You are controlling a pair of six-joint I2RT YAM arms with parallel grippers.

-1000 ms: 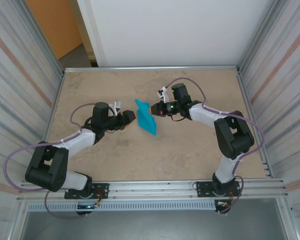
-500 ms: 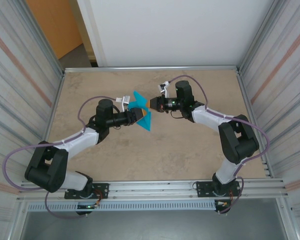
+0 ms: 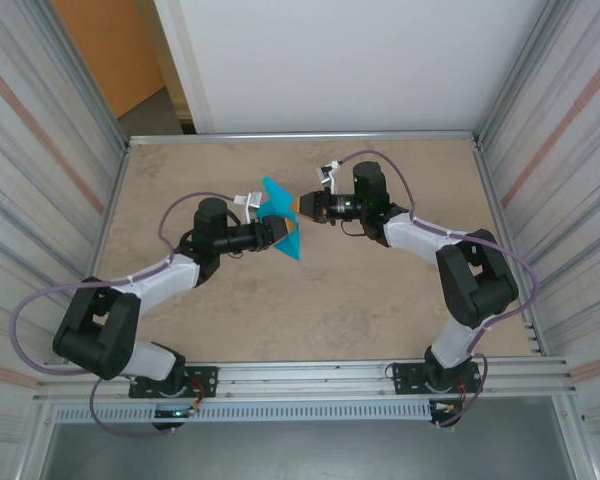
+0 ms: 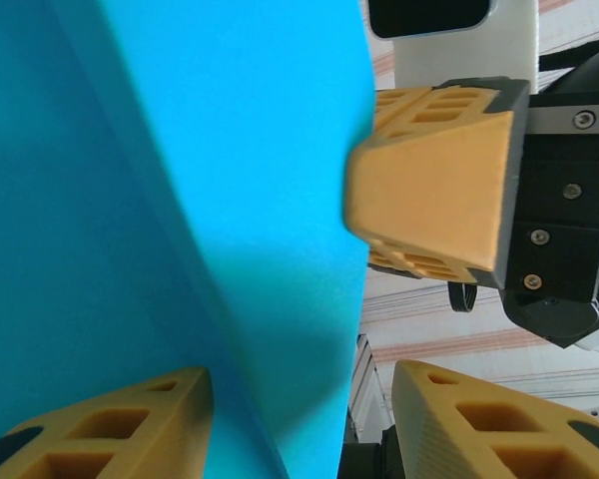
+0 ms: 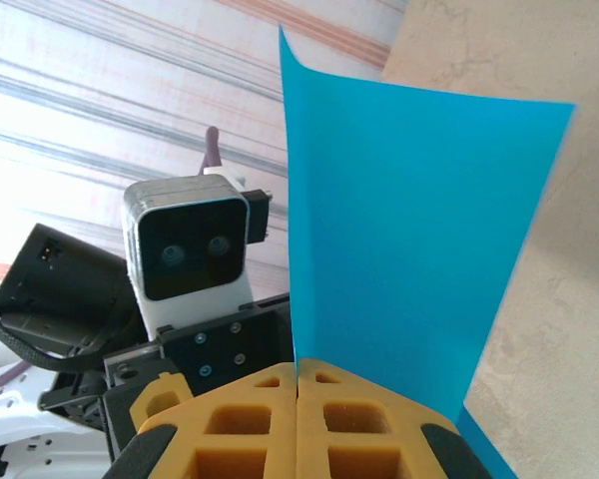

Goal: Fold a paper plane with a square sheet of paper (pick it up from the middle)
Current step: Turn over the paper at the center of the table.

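Observation:
The square sheet of paper (image 3: 278, 222) is teal-blue and creased, and it stands on edge above the middle of the table. My right gripper (image 3: 298, 206) is shut on its edge. In the right wrist view the paper (image 5: 409, 230) rises out of the closed right gripper (image 5: 298, 374). My left gripper (image 3: 282, 232) is open at the paper's other side. In the left wrist view the paper (image 4: 180, 200) passes between the two spread fingers of the left gripper (image 4: 299, 429), near the left finger, and the right gripper's orange fingers (image 4: 429, 185) pinch the paper's edge.
The beige table (image 3: 310, 310) is walled by striped curtains on both sides and a white wall behind. The left wrist camera housing (image 5: 190, 249) sits close behind the paper in the right wrist view.
My left gripper has moved forward so its open fingers now straddle the paper. The right gripper and the paper shifted slightly up and away. Little has changed over the last half second.

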